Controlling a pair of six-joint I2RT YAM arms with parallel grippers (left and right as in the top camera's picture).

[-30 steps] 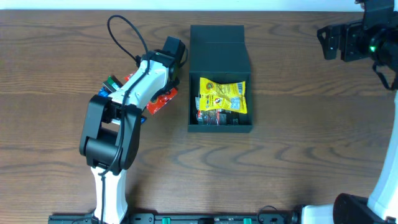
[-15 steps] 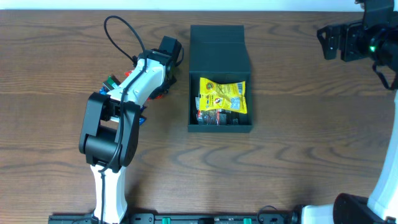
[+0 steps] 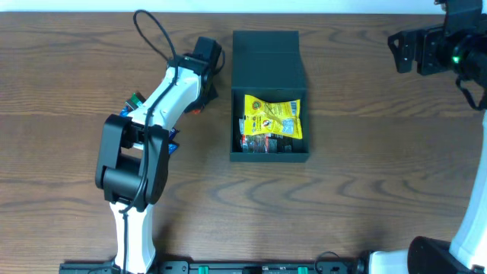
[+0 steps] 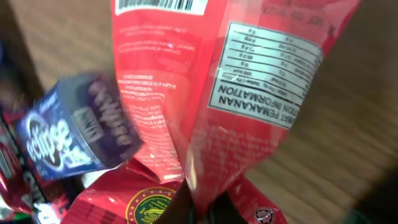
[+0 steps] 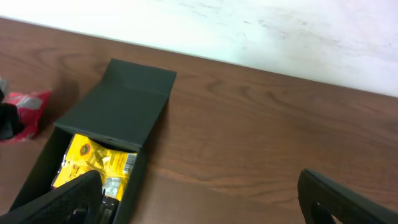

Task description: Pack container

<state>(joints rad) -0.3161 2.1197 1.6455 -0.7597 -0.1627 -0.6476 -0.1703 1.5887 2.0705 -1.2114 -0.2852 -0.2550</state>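
The container (image 3: 237, 129) is a dark box at the table's middle, its flap lid (image 3: 268, 52) folded open toward the far side. A yellow packet (image 3: 272, 116) and smaller packs lie inside it. My left gripper (image 3: 199, 97) is just left of the box and shut on a red snack packet (image 4: 180, 81), which hangs from the jaws above the wood. In the overhead view only a red scrap (image 3: 196, 111) of that packet shows under the arm. My right gripper (image 3: 403, 52) hovers open at the far right, well away from the container (image 5: 134, 102).
A pile of loose snacks lies left of my left arm: a green pack (image 3: 135, 99), a blue one (image 3: 173, 144) and an Eclipse gum pack (image 4: 68, 134). The table's far edge meets a white wall (image 5: 261, 25).
My left gripper has shut on the red packet and drawn it toward the far side, so the packet is now mostly hidden under the arm. The right arm has not moved.
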